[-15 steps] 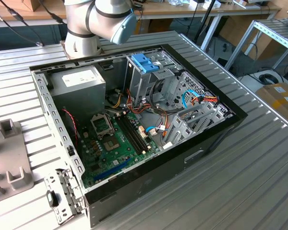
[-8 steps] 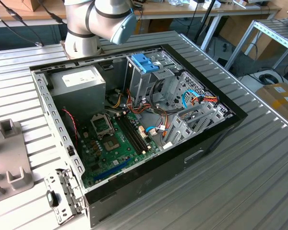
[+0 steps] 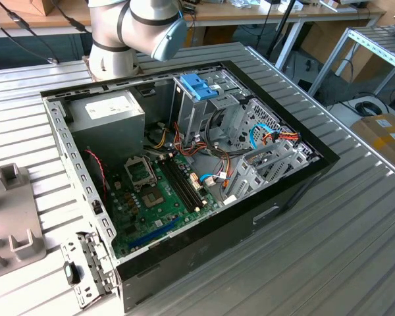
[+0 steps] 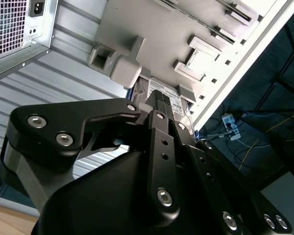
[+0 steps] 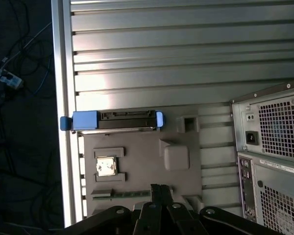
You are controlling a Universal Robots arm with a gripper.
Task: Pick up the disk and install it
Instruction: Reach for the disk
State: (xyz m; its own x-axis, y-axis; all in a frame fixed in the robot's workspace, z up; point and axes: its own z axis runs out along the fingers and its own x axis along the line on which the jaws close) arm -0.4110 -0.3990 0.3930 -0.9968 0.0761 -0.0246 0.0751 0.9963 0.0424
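Observation:
The disk point(image 5: 122, 120) stands on its edge in a slot of a grey fixture plate point(image 5: 137, 152), with its light-blue carrier rail point(image 5: 85, 120) wrapped around both ends. My gripper point(image 5: 160, 191) hangs above the same plate, a short way off from the disk and not touching it. The two fingers press together with nothing between them. In the second wrist view the fingertips point(image 4: 157, 100) sit in front of the disk's white label point(image 4: 175, 98). In the exterior view the arm point(image 3: 138, 26) leaves the picture at the top.
An open computer case point(image 3: 184, 158) lies on the slatted metal table point(image 3: 329, 250), its rear panel point(image 5: 272, 147) beside the plate. A blue latch on a silver drive cage point(image 3: 199, 85) stands inside. The fixture plate point(image 3: 13, 224) also holds a processor chip point(image 5: 108, 166). The table edge point(image 5: 63, 98) runs close to the disk.

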